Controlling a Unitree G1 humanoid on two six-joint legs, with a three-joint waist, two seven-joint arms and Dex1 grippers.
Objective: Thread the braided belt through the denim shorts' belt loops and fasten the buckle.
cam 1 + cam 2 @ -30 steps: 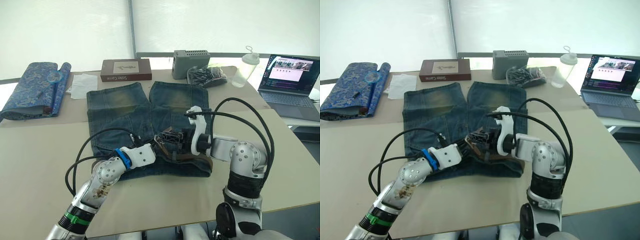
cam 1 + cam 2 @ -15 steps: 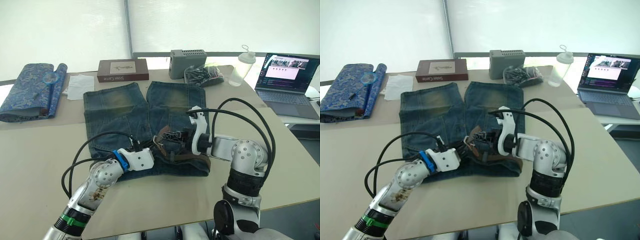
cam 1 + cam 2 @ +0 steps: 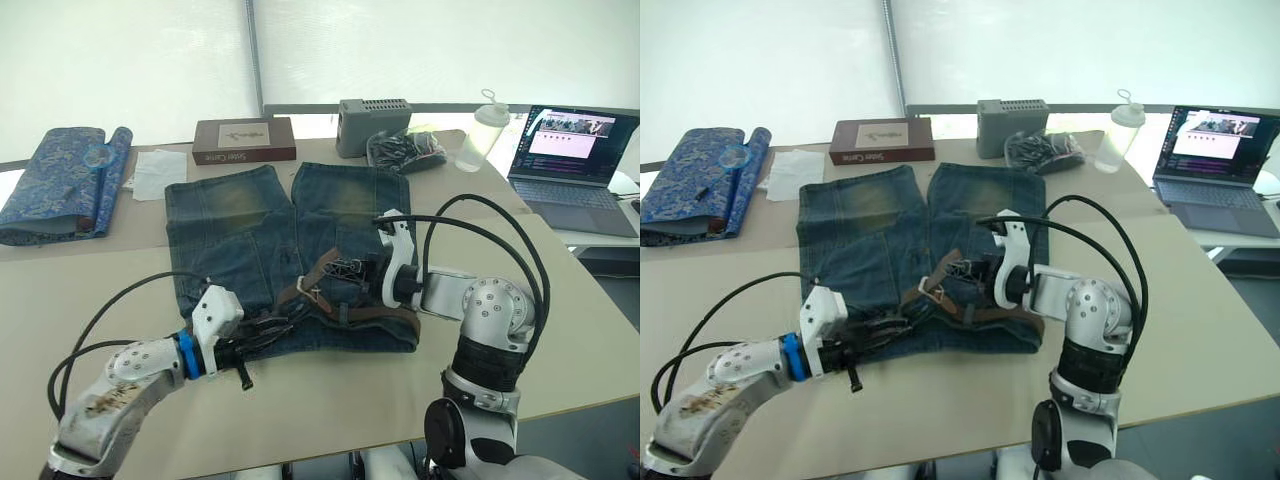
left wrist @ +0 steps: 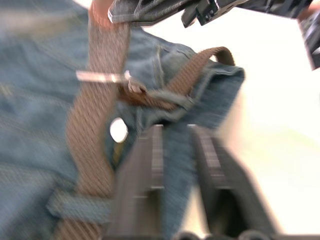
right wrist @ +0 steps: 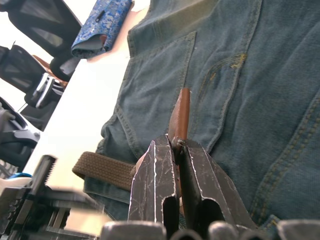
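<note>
The denim shorts lie flat on the table, waistband toward me. The braided belt runs along the right part of the waistband, and its silver buckle rests near the middle. My right gripper is shut on the belt's smooth brown tip, just above the waistband beside the buckle. My left gripper lies low over the waistband's left part, left of the buckle, open with a narrow gap and only denim showing between its fingers. The left wrist view shows the buckle and a belt loop over the strap.
A blue patterned fabric roll lies at the far left, with white paper beside it. A brown box, a grey box, a black cable bundle and a bottle line the back. A laptop stands at right.
My left arm has drawn back toward me and to the left, taking its gripper away from the buckle. The right gripper has closed on the belt tip, and the buckle now lies uncovered.
</note>
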